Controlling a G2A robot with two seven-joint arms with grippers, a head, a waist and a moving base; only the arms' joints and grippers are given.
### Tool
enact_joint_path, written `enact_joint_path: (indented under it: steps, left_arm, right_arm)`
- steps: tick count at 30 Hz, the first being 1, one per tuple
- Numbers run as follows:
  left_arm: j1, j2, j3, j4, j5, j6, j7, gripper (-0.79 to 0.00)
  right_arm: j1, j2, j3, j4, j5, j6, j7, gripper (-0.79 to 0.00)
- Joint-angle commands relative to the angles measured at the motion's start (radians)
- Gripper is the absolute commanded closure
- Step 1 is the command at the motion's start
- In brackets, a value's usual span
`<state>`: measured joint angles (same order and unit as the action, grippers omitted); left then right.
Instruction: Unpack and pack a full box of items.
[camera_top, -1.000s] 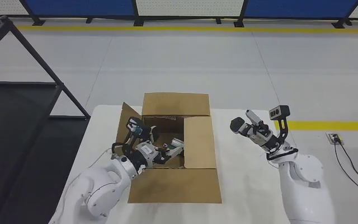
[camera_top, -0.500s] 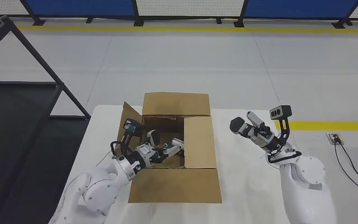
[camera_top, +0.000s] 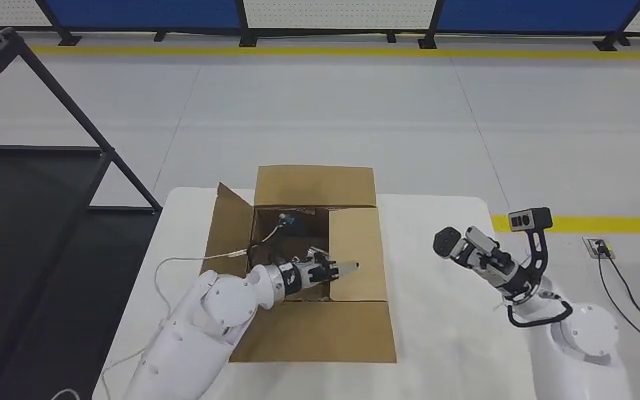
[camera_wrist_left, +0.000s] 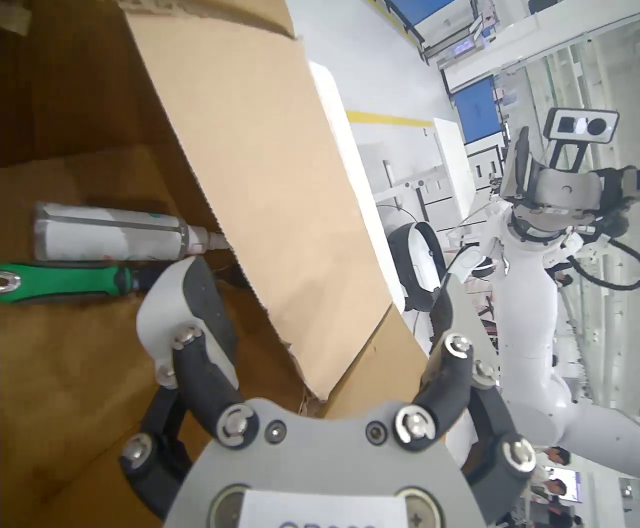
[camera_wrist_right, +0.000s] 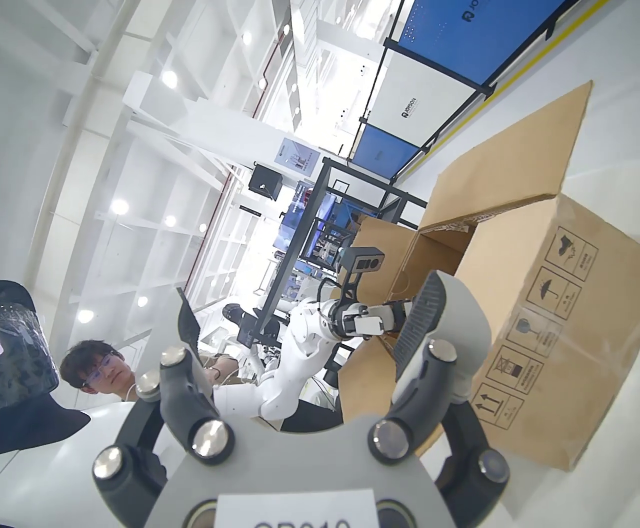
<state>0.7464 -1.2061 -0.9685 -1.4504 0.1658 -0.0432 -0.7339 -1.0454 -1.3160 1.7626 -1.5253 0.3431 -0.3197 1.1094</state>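
Brown corrugated cardboard box (camera_top: 315, 335) stands open on the white table (camera_top: 430, 330), right flap folded in over part of the opening, the other flaps spread. On its floor a silver-white tube with a nozzle (camera_wrist_left: 107, 237) lies alongside a green-and-black-handled screwdriver (camera_wrist_left: 65, 282), close by the right flap. Left claw (camera_wrist_left: 320, 300) straddles the right flap, one finger in the box, jaws apart and empty, near the screwdriver's black end. Right claw (camera_wrist_right: 310, 305), likewise spread and empty, hangs over the table well apart from the box. For a clean pick, probably of the screwdriver: set the jaws across the handle, clear the flap edge, close mid-handle, and lift straight without dragging the tube.
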Motion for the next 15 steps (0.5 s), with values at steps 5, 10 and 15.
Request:
enact_joint_path:
  steps: [5,10,15]
  left_arm:
    - [-0.052,-0.023,0.042,0.07,-0.054,-0.032,0.0,-0.785]
    - [-0.048,-0.025,0.033,0.026,-0.04,-0.045,0.03,-0.785]
    - [-0.021,-0.015,-0.001,-0.069,-0.004,-0.037,0.032,-0.785]
  right_arm:
    - [-0.007,0.013,0.0,0.004,0.016,-0.007,-0.004,-0.785]
    - [-0.001,0.022,-0.019,0.011,0.015,-0.013,0.004,-0.785]
    - [0.006,0.03,-0.037,0.013,0.026,-0.018,0.01,-0.785]
